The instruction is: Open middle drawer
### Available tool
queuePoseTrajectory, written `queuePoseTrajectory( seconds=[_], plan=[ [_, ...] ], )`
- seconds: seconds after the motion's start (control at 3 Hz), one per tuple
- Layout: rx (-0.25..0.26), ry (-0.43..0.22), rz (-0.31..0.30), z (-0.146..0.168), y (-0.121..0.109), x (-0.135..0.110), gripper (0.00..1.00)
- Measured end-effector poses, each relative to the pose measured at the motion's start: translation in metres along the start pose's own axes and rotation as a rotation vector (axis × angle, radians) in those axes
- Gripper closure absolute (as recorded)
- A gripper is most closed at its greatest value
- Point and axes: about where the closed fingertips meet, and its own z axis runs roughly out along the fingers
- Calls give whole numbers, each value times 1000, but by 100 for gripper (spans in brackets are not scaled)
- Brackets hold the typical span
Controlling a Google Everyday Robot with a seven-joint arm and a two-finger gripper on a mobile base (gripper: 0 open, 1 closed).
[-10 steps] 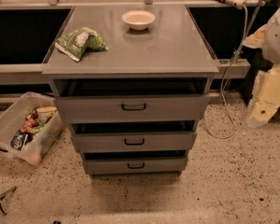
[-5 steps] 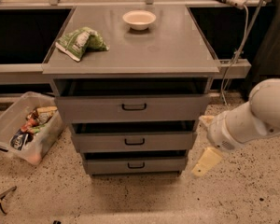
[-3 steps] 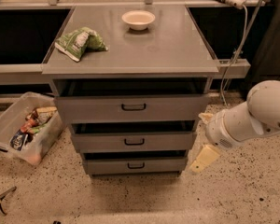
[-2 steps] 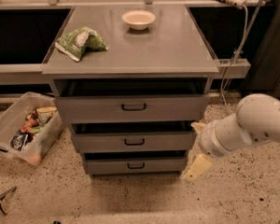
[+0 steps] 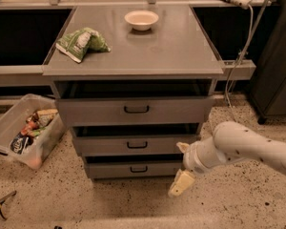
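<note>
At the centre of the camera view, a grey cabinet (image 5: 133, 111) with three stacked drawers is seen under a flat grey counter (image 5: 171, 46). One black loop handle is carried at the centre of each of the three fronts, and a dark gap is shown above each front. The middle drawer (image 5: 100, 146) is found between the taller top drawer (image 5: 86, 112) and the shorter bottom drawer (image 5: 109, 169), and its handle (image 5: 137, 145) is left untouched. On the counter, two things are counted: one white bowl (image 5: 141, 19) near the back edge and one crumpled green bag (image 5: 81, 43) towards the left side, well apart from each other. One clear plastic bin (image 5: 9, 123) holding packets is set on the speckled floor to the left of the cabinet. One white arm (image 5: 248, 147) is extended from the right, and the hand (image 5: 178, 170) is held low beside the right ends of the middle and bottom drawers, its two beige fingers (image 5: 181, 183) spread apart with nothing between them.
</note>
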Motion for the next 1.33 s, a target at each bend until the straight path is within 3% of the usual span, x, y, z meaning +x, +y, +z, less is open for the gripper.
queuePoseTrajectory(
  seconds=[0.33,0.67,1.0,1.33],
  plan=[
    [77,-70,95,45,-26,13,0],
    [77,-70,95,45,-26,13,0],
    [83,-103,80,65,-36,12,0],
    [111,-152,33,94,-65,-6,0]
  ],
)
